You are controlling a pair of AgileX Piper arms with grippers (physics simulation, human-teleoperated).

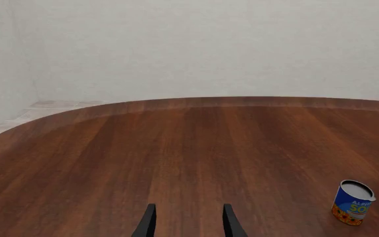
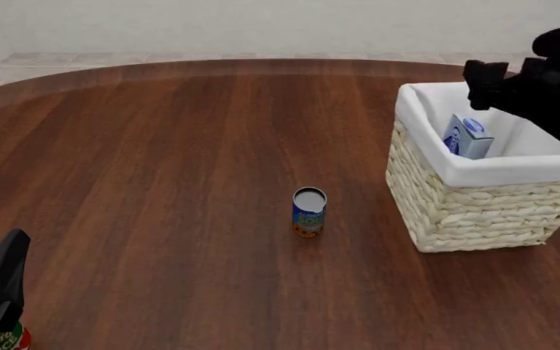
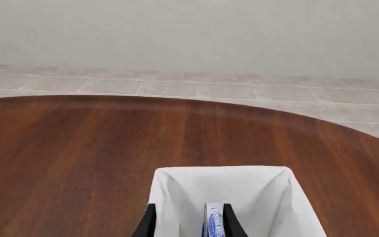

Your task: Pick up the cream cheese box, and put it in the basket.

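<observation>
Two dark fingers [image 3: 151,222] of the right gripper [image 3: 188,223] spread apart, clasping nothing, directly above the cream cheese box [image 2: 468,137]. Seen only edge-on from the right wrist; shown from the front standing on end, long axis upright, leaning inside the basket [image 2: 475,193]. Left gripper [image 1: 188,223] likewise parted over bare counter [image 1: 176,158], near a small can [image 1: 353,202].

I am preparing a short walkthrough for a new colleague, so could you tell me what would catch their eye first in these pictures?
First, the pale wicker basket at the table's right side, its white lining bright against the dark wood, with the cream cheese box standing on edge inside. The right gripper hangs just above the basket's rim, its jaws apart. Next comes the small blue-and-orange can standing upright and alone mid-table, left of the basket.
</observation>
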